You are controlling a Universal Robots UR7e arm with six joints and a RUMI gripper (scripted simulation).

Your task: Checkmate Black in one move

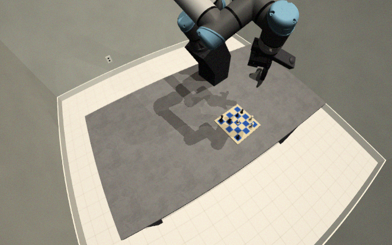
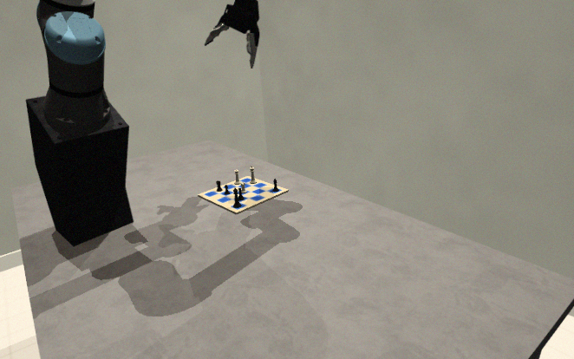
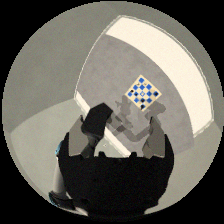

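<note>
One small blue-and-cream chequered chessboard (image 2: pixel 244 195) lay mid-frame on the grey worktop (image 2: pixel 369 277), its black and white pieces upright. The black two-jaw tool (image 2: pixel 235 47) hung high at top centre, spread and empty, probably for an unobstructed look before choosing.

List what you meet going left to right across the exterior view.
Arm's black pedestal → open gripper high above the table → chessboard with its pieces → bare stretch of grey table to its right edge.
</note>
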